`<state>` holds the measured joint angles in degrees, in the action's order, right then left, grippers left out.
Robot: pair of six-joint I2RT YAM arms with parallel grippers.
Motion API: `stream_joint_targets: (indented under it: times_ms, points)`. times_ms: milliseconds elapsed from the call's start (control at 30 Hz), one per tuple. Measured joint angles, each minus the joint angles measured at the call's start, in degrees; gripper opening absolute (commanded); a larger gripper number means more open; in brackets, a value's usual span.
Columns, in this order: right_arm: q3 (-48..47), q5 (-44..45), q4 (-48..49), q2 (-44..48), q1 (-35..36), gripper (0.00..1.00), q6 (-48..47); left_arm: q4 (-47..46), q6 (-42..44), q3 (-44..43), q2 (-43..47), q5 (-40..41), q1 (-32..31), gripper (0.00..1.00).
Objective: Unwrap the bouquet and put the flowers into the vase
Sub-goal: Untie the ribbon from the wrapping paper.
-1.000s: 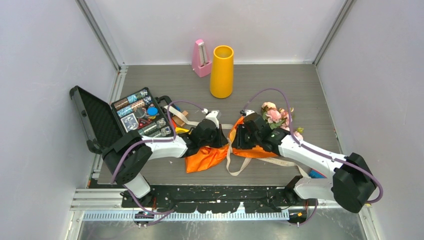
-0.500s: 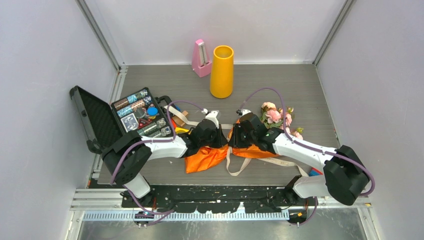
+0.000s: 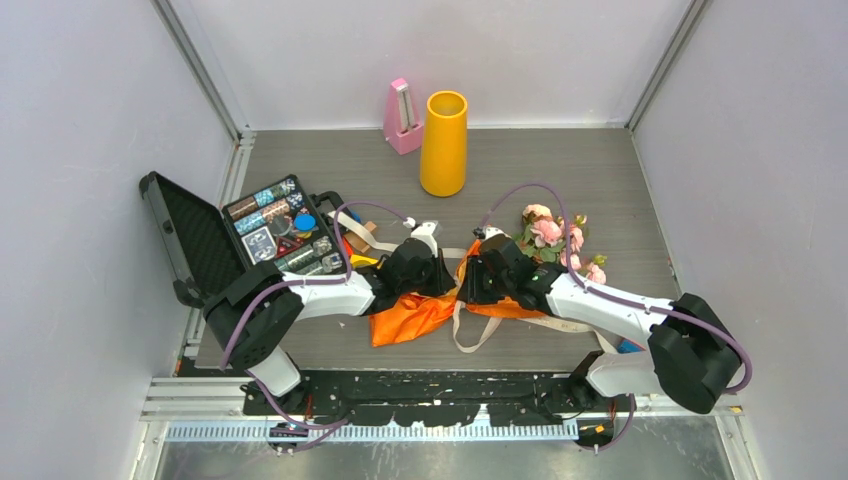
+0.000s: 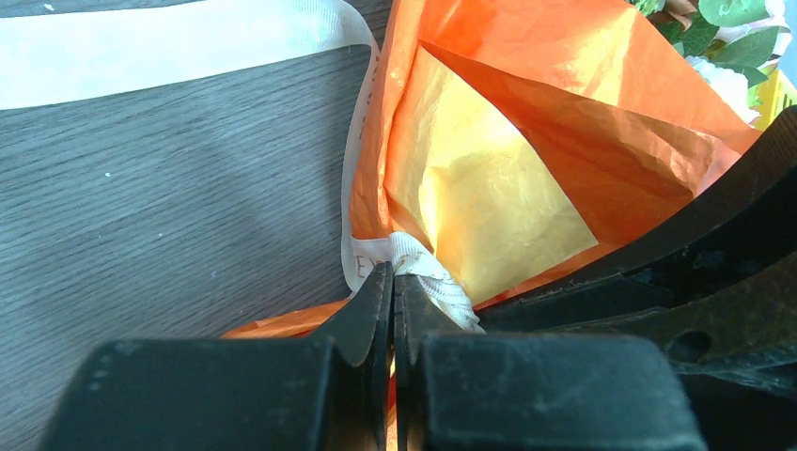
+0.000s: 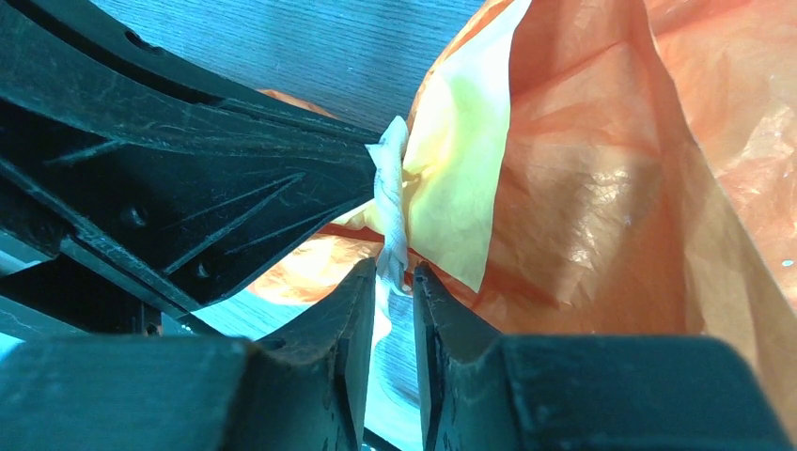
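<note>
**Bouquet (image 3: 425, 312) wrapped, ribbon (image 5: 391, 202) pinched**

The bouquet lies in its orange paper by the worktop's (image 3: 610, 170) near edge, mid-width. The left gripper (image 4: 393, 282) is pressed together, pinching the ribbon. The right gripper (image 5: 395, 274) has jaws slightly apart around the same twisted strand; whether they clamp it I cannot tell. The flowers (image 3: 548, 232) spill toward the right edge. The vase (image 3: 444, 143) stands upright at the far edge

Left claw (image 4: 393, 293), jaws closed, pinching the twisted ribbon (image 4: 425, 270) at the neck of the orange paper (image 4: 583, 122). A flat length of ribbon crosses the grey tabletop (image 4: 169, 216) above; green leaves (image 4: 726, 13) show at upper right.
</note>
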<state>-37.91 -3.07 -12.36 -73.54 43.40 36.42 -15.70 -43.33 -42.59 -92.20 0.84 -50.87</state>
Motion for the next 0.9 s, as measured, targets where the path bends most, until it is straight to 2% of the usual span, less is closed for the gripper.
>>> stream_joint_targets:
  times_ms: [200,300,533,733,900]
  points:
    - [0.0,0.31,0.07,0.0,0.02,0.17,0.02,0.15,0.0,0.0,0.0,0.02,0.0,0.0]
    - [0.0,0.46,-0.04,0.0,0.07,0.03,0.0,0.26,-0.02,0.0,0.02,0.11,0.02,0.0]
    - [1.42,0.83,0.11,2.25,0.13,0.0,0.26,0.61,-0.39,0.0,0.09,-0.61,0.33,0.0]
    - [3.1,0.83,0.07,3.93,0.24,0.0,0.59,2.1,2.38,0.0,1.36,-1.4,0.5,0.23]
    - [3.28,0.81,-0.2,4.22,0.37,0.0,0.59,6.14,10.19,0.0,6.38,-0.59,1.11,0.33]
